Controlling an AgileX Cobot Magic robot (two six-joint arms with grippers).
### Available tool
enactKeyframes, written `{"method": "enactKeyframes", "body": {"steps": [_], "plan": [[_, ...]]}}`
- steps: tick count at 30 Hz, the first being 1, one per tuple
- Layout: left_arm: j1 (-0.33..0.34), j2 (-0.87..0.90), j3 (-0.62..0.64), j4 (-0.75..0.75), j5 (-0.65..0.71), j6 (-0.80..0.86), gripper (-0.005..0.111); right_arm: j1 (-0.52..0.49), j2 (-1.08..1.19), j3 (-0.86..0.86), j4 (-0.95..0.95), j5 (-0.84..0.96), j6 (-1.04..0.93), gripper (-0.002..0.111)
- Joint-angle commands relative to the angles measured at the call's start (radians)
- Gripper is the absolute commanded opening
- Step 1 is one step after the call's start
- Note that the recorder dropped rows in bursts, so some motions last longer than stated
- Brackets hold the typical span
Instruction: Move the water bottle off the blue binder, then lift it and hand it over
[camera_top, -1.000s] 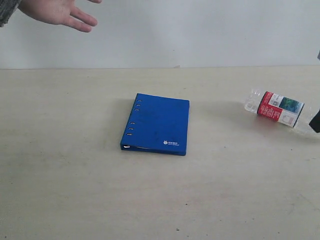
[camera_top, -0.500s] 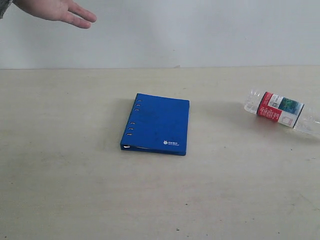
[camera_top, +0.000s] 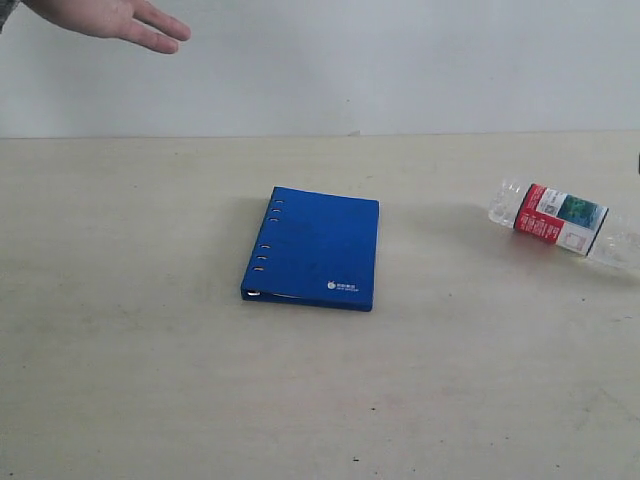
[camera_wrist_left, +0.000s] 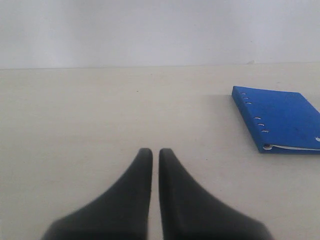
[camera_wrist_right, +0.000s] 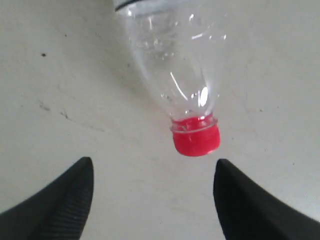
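Note:
The water bottle (camera_top: 560, 220) lies on its side on the table at the far right, well apart from the blue binder (camera_top: 315, 248), which lies flat and closed in the middle. In the right wrist view the bottle's clear body (camera_wrist_right: 175, 65) and red cap (camera_wrist_right: 196, 137) point toward my right gripper (camera_wrist_right: 154, 161). That gripper is open, its fingertips a little short of the cap and touching nothing. My left gripper (camera_wrist_left: 151, 151) is shut and empty, high over bare table, with the binder (camera_wrist_left: 280, 117) off to one side. Neither gripper shows in the exterior view.
A person's open hand (camera_top: 110, 20) reaches in at the top left corner, above the far edge of the beige table (camera_top: 150, 330). A pale wall runs behind the table.
The dark tip of my right gripper beside the bottle's cap end has withdrawn out of the exterior view. The person's hand has shifted slightly left and up. Bottle and binder stayed put.

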Motion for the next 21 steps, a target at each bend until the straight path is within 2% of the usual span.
{"method": "enactKeyframes", "body": {"steps": [1,10,21], "plan": [[-0.003,-0.004,0.003,-0.009,-0.010,-0.003,0.004,-0.004,0.005,0.003,-0.139,-0.022,0.050,0.062],[-0.003,-0.004,0.003,-0.009,-0.010,-0.003,0.004,-0.005,0.028,0.003,-0.154,-0.110,0.058,0.062],[-0.003,-0.004,0.003,-0.009,-0.010,-0.003,0.004,-0.005,0.111,0.003,-0.128,-0.132,0.057,0.062]]}}
